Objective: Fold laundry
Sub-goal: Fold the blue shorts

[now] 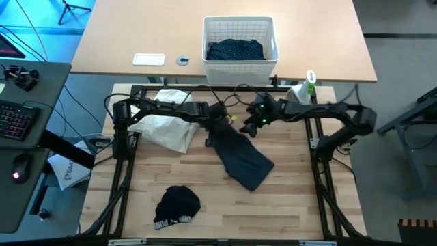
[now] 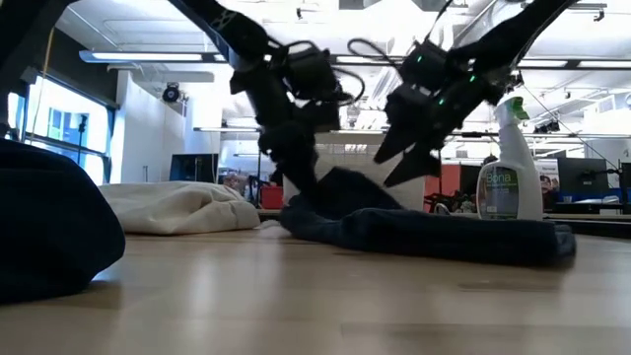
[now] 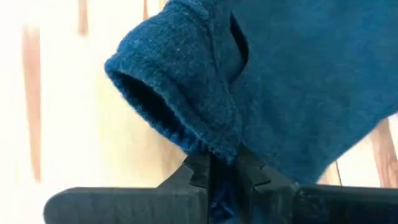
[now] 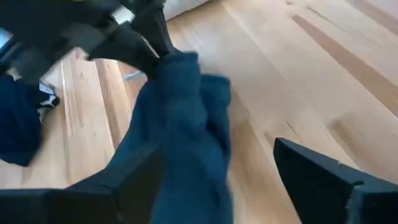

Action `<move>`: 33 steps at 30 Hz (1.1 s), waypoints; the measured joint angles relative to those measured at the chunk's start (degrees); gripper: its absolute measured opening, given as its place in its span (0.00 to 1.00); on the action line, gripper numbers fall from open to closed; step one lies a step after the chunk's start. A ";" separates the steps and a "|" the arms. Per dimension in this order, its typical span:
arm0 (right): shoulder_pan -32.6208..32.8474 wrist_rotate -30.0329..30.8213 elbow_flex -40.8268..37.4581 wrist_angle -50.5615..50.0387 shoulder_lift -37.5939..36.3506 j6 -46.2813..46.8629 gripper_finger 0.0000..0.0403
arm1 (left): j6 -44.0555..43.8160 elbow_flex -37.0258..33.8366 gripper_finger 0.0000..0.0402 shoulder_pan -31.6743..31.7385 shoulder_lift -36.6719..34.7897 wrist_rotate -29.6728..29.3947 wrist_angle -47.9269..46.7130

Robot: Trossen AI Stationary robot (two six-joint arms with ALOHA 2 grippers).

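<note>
1. The left end effector (image 3: pixel 221 177) is clamped on the ribbed cuff edge of a dark blue garment (image 1: pixel 240 158) near the middle of the bench (image 1: pixel 293 205).
2. The right end effector (image 1: pixel 251 126) hangs just above the same garment's far end with its fingers spread wide and some of the cloth between them.
3. The garment lies mostly smooth and partly folded, stretching from the two end effectors toward the front of the bench.
4. A white cloth (image 1: pixel 166 130) is bunched beside the left arm, and a small black piece (image 1: pixel 177 205) sits crumpled near the front edge.
5. More dark laundry (image 1: pixel 235 49) waits in the basket (image 1: pixel 240 27) behind.
6. Judged from this, folding is under way: one piece looks partly folded, and the rest remain to be done.
</note>
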 joint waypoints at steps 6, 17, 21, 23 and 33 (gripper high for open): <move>0.00 -7.24 0.00 11.98 9.74 -5.21 0.79 | 6.84 2.74 0.03 -1.71 0.00 -4.08 0.44; -0.64 -9.41 0.02 14.14 14.76 -6.74 0.58 | 8.71 3.98 0.05 -2.11 0.00 -6.99 -0.09; -1.68 -9.75 0.02 13.99 14.76 -6.63 0.46 | 2.69 3.98 0.06 -1.24 0.00 -6.12 -0.24; -1.70 -9.71 0.02 13.97 14.76 -6.57 0.35 | 0.13 3.98 0.09 -0.06 0.00 -3.55 -1.32; -2.28 -9.46 0.02 9.23 14.76 -3.32 0.06 | -14.09 11.29 0.35 5.21 -0.61 1.58 -24.69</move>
